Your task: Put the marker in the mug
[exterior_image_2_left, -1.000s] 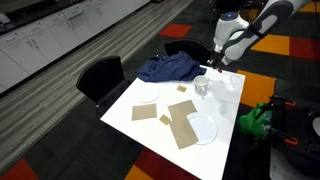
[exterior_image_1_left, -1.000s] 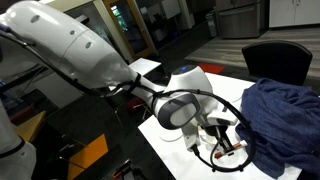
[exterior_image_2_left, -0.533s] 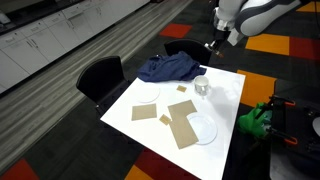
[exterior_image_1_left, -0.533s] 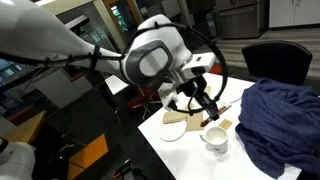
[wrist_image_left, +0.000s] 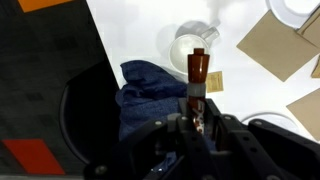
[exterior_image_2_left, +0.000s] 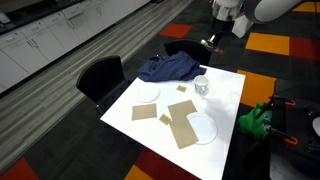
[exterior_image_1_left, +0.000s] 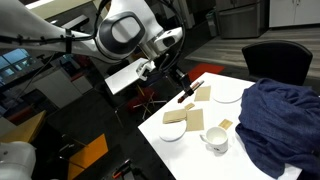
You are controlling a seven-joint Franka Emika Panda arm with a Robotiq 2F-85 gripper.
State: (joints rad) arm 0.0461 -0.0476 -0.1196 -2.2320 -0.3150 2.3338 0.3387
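Lifting up and sliding toward the upper left of the frame since a second ago, the gripper (exterior_image_1_left: pixel 181 90) is now hanging in the air above the white table (exterior_image_1_left: pixel 170 150), away from the mug (exterior_image_1_left: pixel 215 140) it was down beside. Its fingers are clamping the marker (exterior_image_1_left: pixel 192 91), which is sticking out slantwise past the fingertips.

In the wrist view the dark reddish marker (wrist_image_left: pixel 197 72) is standing up from the gripper (wrist_image_left: pixel 197 118) at the bottom middle of the frame, and its tip is overlapping the opening of the mug (wrist_image_left: pixel 192 47) far below. The marker is not yet in the mug; the mug is showing only its white inside, with its handle pointing toward the upper right of the frame.

In an exterior view the mug (exterior_image_2_left: pixel 201 86) is sitting upright near the far edge of the table (exterior_image_2_left: pixel 225 100), just beside the blue cloth (exterior_image_2_left: pixel 168 68) that is lying bunched over the corner. Two flat white plates (exterior_image_2_left: pixel 148 95) (exterior_image_2_left: pixel 203 128) are lying on the table, with brown cardboard pieces (exterior_image_2_left: pixel 183 122) spread between them. A black chair (exterior_image_2_left: pixel 100 75) is standing at the left side of the table.
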